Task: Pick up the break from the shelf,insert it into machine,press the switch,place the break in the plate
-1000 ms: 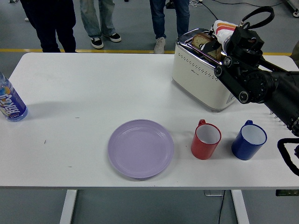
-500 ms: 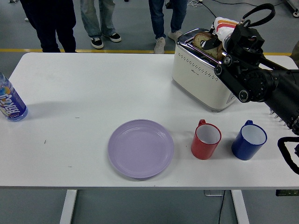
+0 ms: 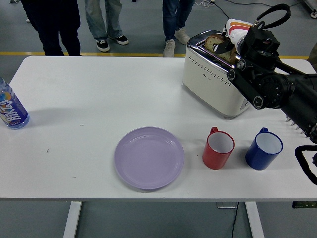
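A white toaster stands at the back right of the table. A brown bread slice sticks up out of its top slot. My right hand reaches over the toaster from the right, its black fingers curled against the slice. The wrist hides the slice's right part. A lilac plate lies bare near the front middle of the table. No left arm shows.
A red mug and a blue mug stand in front of the toaster, right of the plate. A water bottle lies at the left edge. Several people's legs show beyond the far edge.
The bread slice and my fingers on it stand slightly higher in the slot than a second ago. A person behind the table has shifted their feet.
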`<move>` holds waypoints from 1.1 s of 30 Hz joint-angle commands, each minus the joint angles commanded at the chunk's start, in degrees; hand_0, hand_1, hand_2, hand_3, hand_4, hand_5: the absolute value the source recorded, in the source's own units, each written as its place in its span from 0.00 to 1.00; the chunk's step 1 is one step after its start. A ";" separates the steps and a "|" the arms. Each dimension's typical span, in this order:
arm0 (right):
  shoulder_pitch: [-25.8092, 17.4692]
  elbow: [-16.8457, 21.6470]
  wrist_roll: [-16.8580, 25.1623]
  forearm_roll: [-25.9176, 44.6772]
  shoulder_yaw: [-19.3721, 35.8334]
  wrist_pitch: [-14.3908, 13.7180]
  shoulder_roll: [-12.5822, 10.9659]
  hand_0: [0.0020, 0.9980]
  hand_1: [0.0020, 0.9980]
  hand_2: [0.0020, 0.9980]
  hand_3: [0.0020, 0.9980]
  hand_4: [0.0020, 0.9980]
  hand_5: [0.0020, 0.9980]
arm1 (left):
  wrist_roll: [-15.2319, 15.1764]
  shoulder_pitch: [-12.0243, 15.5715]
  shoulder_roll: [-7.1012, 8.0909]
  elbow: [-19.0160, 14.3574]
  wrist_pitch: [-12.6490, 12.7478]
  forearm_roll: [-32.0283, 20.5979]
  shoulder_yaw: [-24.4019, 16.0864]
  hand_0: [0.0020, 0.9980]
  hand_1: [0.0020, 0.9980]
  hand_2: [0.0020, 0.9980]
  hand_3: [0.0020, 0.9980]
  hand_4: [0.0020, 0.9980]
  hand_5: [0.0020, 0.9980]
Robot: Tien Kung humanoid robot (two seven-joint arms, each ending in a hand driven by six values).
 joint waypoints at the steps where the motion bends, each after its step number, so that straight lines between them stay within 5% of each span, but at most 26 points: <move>1: -0.03 0.02 0.01 -0.03 -0.08 0.05 0.00 0.16 0.24 0.44 0.49 0.54 0.12 | -0.01 -0.02 -0.01 0.00 0.02 0.01 -0.03 0.33 0.43 0.58 0.72 0.61 1.00; 4: -0.15 -0.01 -0.02 -0.08 -0.31 0.01 0.00 0.16 0.24 0.44 0.49 0.54 0.12 | -0.03 -0.05 -0.02 0.00 0.02 -0.01 -0.03 0.33 0.43 0.58 0.72 0.61 1.00; 5: -0.18 -0.06 -0.03 -0.03 -0.42 0.00 0.00 0.20 0.27 0.46 0.51 0.49 0.02 | -0.03 -0.06 -0.03 0.00 0.03 -0.01 -0.05 0.33 0.43 0.58 0.72 0.61 1.00; 33: -1.18 2.53 0.24 -0.86 1.17 -0.93 0.00 0.22 0.24 0.44 0.52 0.42 0.00 | 0.15 0.42 -0.15 0.00 0.12 0.77 -0.95 0.33 0.43 0.58 0.72 0.61 1.00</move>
